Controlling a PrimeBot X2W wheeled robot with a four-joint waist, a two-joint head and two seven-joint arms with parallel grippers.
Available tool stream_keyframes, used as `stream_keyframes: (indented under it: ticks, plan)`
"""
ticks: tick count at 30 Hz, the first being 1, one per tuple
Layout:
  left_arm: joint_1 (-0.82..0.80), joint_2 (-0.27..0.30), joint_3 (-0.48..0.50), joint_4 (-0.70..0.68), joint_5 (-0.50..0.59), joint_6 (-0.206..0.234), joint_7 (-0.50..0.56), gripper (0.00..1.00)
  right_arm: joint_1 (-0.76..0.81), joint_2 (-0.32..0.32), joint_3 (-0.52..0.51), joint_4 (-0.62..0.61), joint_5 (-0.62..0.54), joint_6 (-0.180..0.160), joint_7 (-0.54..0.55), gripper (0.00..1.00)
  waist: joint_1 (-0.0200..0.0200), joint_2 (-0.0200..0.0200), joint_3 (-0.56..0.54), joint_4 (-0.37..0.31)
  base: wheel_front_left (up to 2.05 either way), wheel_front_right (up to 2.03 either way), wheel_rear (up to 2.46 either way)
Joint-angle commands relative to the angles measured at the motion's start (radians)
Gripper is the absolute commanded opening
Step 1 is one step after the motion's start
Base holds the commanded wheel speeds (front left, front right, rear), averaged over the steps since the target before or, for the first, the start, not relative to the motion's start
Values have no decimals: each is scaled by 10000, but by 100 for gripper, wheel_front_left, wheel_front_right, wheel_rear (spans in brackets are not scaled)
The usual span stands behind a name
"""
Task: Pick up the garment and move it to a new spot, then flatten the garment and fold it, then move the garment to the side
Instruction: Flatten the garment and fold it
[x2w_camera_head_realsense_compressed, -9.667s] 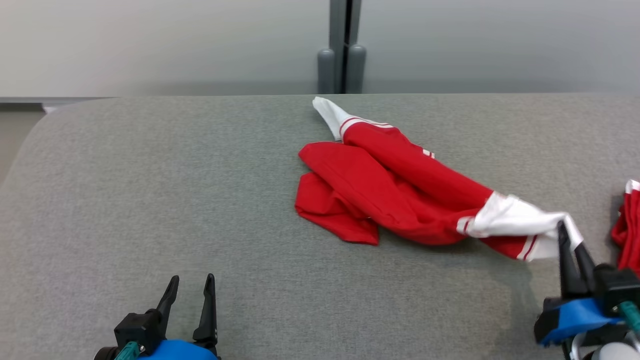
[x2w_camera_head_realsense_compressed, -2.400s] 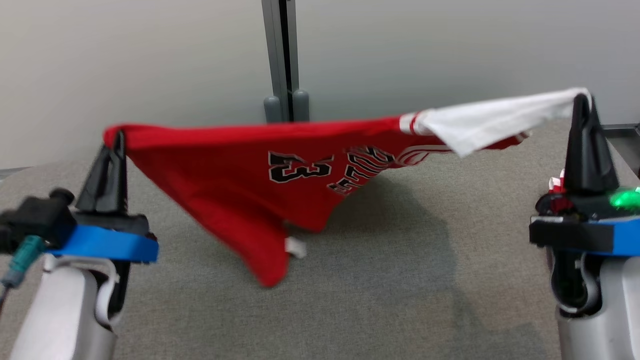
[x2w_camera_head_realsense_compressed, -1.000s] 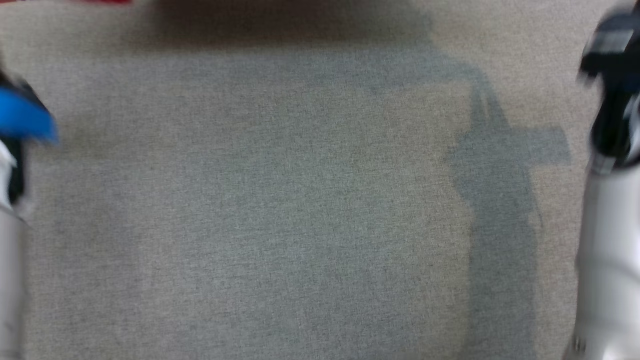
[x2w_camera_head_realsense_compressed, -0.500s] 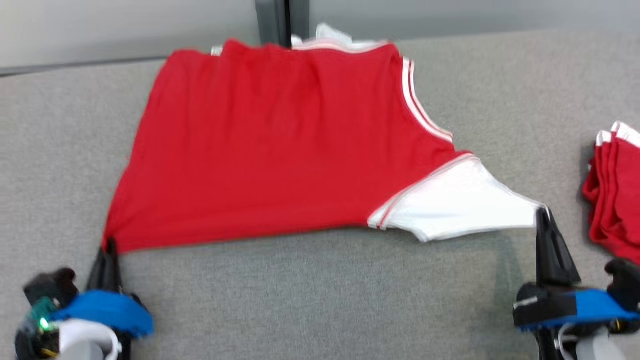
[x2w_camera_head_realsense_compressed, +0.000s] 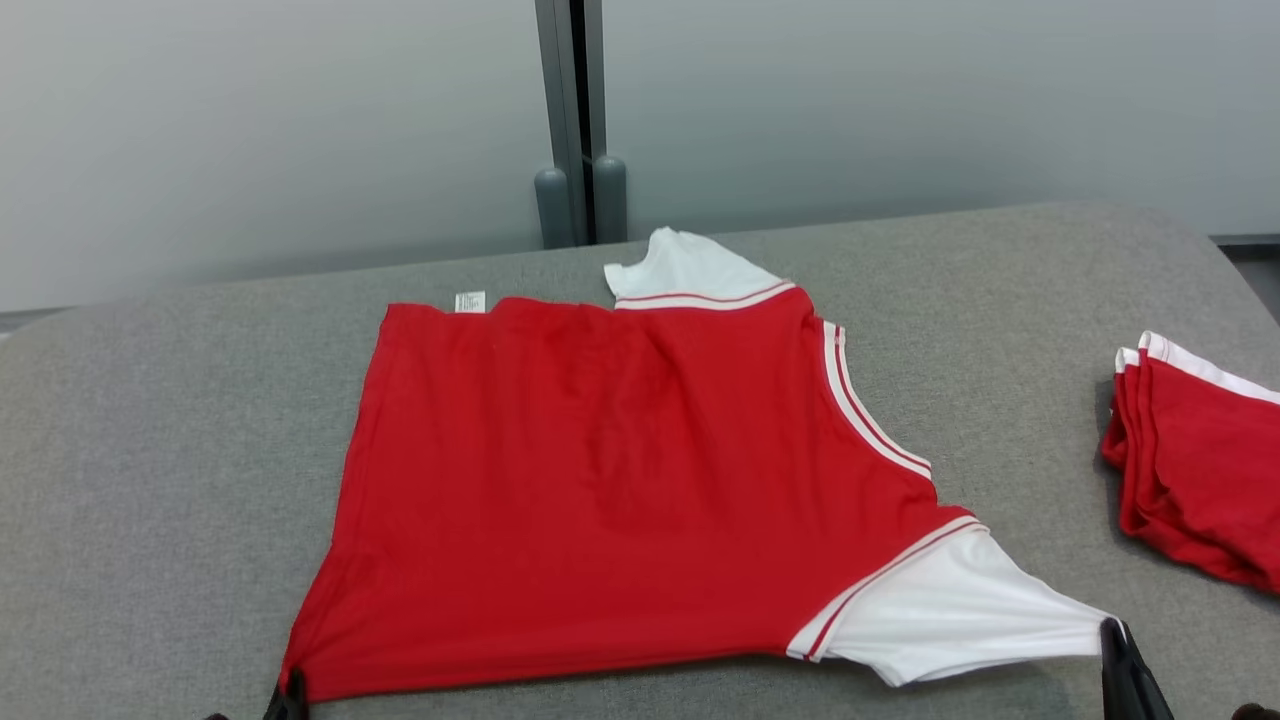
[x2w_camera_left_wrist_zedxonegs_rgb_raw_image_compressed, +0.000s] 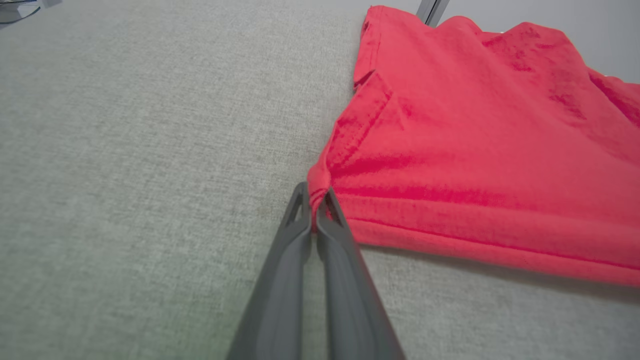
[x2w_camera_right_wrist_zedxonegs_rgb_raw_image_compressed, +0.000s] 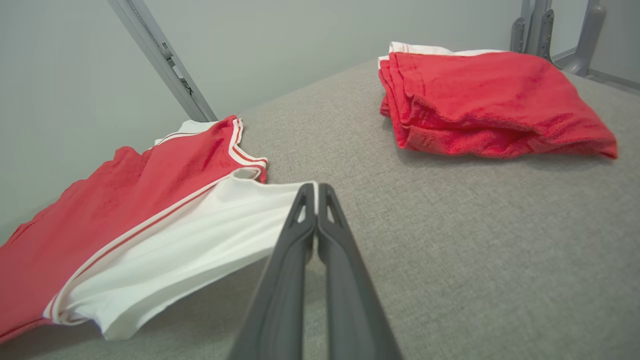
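Pinching the garment (x2w_camera_head_realsense_compressed: 620, 480) at its red hem corner, the left tool (x2w_camera_left_wrist_zedxonegs_rgb_raw_image_compressed: 315, 195) is clamped shut on cloth. The right tool (x2w_camera_right_wrist_zedxonegs_rgb_raw_image_compressed: 316, 192) is closed on the tip of the white sleeve (x2w_camera_right_wrist_zedxonegs_rgb_raw_image_compressed: 200, 240). The garment lies spread across the middle of the table (x2w_camera_head_realsense_compressed: 150, 450), reaching toward the near edge. A hard pull could drag it over that edge or stretch the sleeve. A sideways swing could snag the folded pile (x2w_camera_head_realsense_compressed: 1200, 450) by the right edge.

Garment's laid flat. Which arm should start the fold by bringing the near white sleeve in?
Right, probably. The right gripper is shut on the white sleeve of the garment; the left gripper pinches its red hem corner, at the opposite side.
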Motion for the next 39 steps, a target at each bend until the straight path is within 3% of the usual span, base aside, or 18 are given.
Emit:
stream_keyframes:
  ticks: [1, 10, 20, 39]
  plan:
    - [259, 29, 158, -55, 53, 70, -46, 0, 297, -123, -163, 30, 63, -41, -76, 0, 2, 2, -230, -82, 0, 0, 0]
    - [804, -218, 81, -531, 299, 54, -46, 0, 596, -120, -87, -35, -18, -35, -77, 0, 2, 2, -445, -2, 0, 0, 0]
    - [-117, -282, -512, -1688, 170, 25, -46, 0, -828, -106, 220, -153, 284, -30, -66, 0, 2, 2, 255, 207, 0, 0, 0]
    - [-3152, 802, -1901, -74, -581, 20, -47, 0, -4433, -99, 250, 1262, -152, -24, -66, 0, 2, 2, 1945, 425, 0, 0, 0]
